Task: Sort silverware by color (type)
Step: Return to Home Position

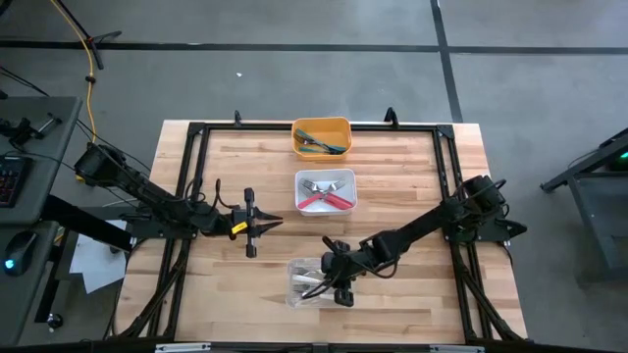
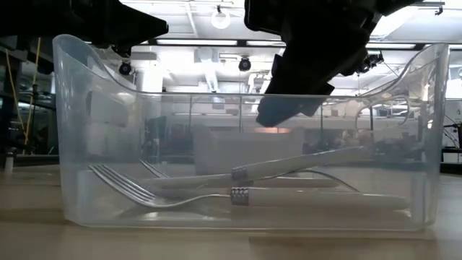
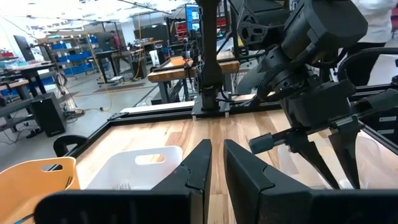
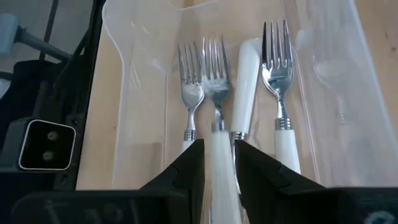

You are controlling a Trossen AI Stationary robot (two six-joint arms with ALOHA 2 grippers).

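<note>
Pale wood planks form the surface (image 1: pixel 412 176), ringed by grey floor (image 1: pixel 294 59); beyond it lies a workshop with shelves (image 3: pixel 68 53). Down its middle, from far edge to near edge, sit the orange bin (image 1: pixel 322 126) with teal forks (image 1: pixel 324 145), the white bin (image 1: pixel 326 176) with pink forks (image 1: pixel 329 201), and the clear bin (image 4: pixel 134 74) with white forks (image 4: pixel 277 68). The right tool (image 4: pixel 219 144) hangs above these, slightly open and empty. The left tool (image 3: pixel 216 146), nearly closed and empty, hovers toward the left edge.

Grey floor (image 1: pixel 294 88), ceiling lights (image 2: pixel 220 18)
</note>
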